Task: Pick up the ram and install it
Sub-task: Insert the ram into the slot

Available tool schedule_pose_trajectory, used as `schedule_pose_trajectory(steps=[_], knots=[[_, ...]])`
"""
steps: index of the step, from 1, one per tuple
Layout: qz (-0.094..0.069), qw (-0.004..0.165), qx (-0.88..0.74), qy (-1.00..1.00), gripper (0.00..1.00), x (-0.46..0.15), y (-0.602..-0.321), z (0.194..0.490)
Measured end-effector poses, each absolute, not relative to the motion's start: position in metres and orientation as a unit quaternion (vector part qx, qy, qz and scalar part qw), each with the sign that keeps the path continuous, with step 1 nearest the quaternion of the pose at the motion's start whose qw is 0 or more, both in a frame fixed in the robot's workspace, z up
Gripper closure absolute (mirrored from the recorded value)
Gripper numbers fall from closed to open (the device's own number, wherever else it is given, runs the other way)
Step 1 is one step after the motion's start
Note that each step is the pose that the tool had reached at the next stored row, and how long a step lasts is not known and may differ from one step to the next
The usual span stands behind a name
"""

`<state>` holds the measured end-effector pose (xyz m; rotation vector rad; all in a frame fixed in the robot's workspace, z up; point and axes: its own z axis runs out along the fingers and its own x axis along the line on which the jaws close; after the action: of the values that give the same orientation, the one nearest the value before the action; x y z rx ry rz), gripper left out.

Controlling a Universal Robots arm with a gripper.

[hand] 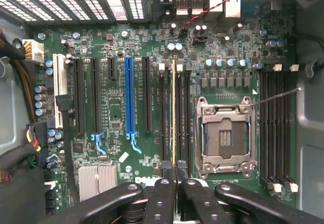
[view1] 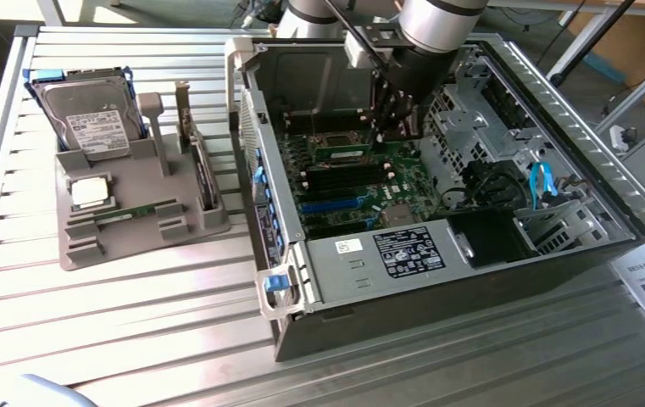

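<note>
My gripper (hand: 173,182) is shut on the ram (hand: 173,112), a thin stick seen edge-on between the black fingers (hand: 161,198). The stick hangs over the motherboard (hand: 116,107), in line with the black memory slots (hand: 163,117) beside the empty processor socket (hand: 223,133). I cannot tell whether its edge touches a slot. In the exterior view the arm reaches down into the open computer case (view1: 413,254), with the gripper (view1: 396,119) low over the board. A second green ram stick (view1: 136,212) lies in the grey holder (view1: 130,178) at the exterior view's left.
The holder also carries a silver hard drive (view1: 85,119) and a small square processor chip (view1: 91,191). Case walls, a drive cage (view1: 458,119), blue cables (view1: 542,182) and a black cable bundle (hand: 15,153) crowd the board. More memory slots (hand: 276,127) lie past the socket.
</note>
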<state>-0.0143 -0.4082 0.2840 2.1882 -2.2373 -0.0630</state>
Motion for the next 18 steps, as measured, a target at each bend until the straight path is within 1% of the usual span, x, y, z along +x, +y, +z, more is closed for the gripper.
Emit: schedule_pose_trajectory(steps=[18], knots=[[-0.02,0.006,0.699,-0.715,0.88,-0.014,-0.408,0.262]])
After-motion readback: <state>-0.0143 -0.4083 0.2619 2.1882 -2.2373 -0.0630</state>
